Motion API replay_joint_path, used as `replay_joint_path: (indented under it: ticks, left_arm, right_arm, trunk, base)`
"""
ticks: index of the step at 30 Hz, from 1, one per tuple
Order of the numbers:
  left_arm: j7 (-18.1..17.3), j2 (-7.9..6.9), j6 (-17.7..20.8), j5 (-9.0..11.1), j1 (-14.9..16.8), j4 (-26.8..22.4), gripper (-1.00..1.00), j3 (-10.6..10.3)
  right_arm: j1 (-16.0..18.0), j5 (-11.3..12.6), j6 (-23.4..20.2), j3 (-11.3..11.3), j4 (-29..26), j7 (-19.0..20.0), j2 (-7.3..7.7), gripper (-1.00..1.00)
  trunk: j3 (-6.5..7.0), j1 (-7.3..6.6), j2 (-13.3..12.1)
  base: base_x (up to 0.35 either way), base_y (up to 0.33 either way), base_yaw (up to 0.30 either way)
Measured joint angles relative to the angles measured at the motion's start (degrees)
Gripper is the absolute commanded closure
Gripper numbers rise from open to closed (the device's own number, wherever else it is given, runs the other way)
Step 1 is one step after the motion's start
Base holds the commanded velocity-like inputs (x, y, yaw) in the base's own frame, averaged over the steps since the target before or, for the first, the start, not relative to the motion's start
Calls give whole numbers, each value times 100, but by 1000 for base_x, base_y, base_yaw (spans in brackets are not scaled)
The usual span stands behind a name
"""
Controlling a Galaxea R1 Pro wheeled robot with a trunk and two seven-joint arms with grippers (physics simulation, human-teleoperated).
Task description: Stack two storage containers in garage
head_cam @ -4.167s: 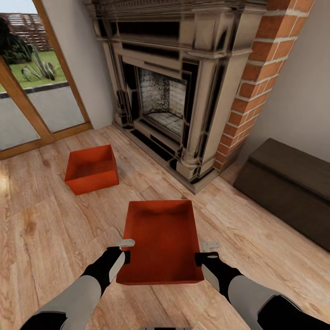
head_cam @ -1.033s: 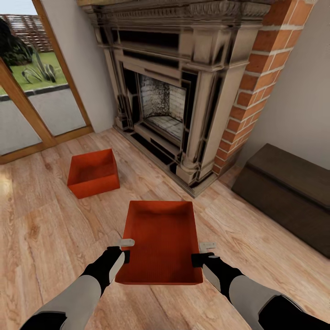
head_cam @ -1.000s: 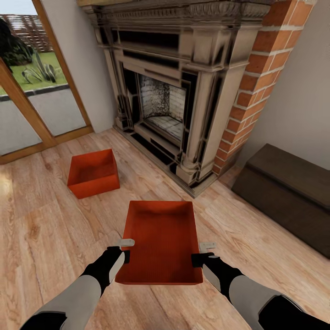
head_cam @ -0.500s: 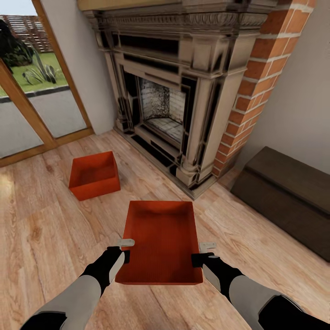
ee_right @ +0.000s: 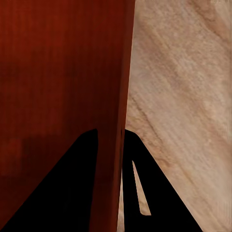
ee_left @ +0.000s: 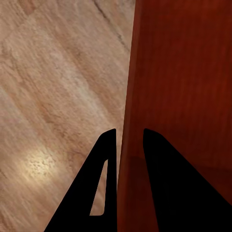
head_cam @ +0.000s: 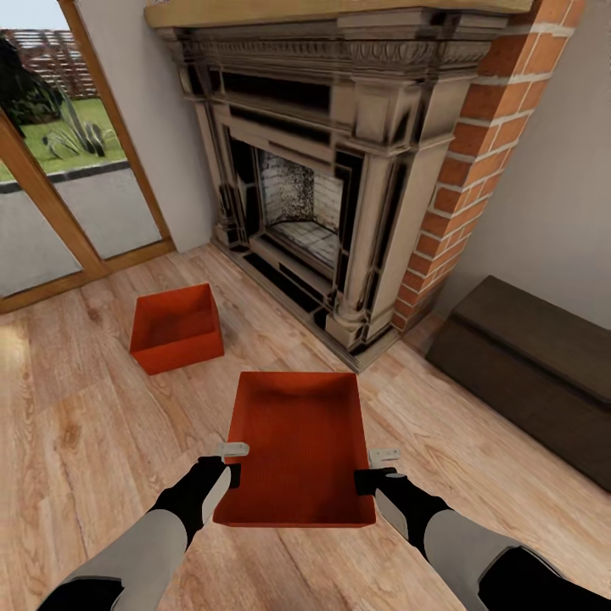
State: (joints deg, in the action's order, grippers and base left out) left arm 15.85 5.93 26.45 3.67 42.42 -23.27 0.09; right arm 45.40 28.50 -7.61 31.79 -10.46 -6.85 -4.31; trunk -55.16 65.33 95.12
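I held one orange-red storage container [head_cam: 295, 445] level in front of the robot's trunk, above the living room's wood-plank floor [head_cam: 76, 424]. The left gripper [head_cam: 231, 456] pinched its left long wall near the corner closest to me, one finger inside and one outside; the right gripper [head_cam: 379, 463] pinched the right wall the same way. The wrist views showed each thin wall [ee_left: 126, 121] running between the two dark fingers, though I could not quite tell how firmly they pressed. The second container [head_cam: 176, 328] sat on the planks ahead and to my left, well apart from the first, near the glass door [head_cam: 59, 195] and the fireplace [head_cam: 314, 187]. A dark brown chest [head_cam: 530, 378] stood to my right. I judged the box light but thin-walled and likely to flex or slip, so matched grips on opposite walls seemed wisest.
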Motion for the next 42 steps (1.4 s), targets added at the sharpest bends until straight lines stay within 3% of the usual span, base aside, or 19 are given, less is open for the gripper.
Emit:
replay_joint_path:
  ticks: [42]
  left_arm:
    - [8,-1,5,8,2,-1,100,-11]
  right_arm:
    - [0,31,8,25,7,-7,-3,100]
  trunk:
    - [754,-923,-1685]
  base:
    - [0,0,0]
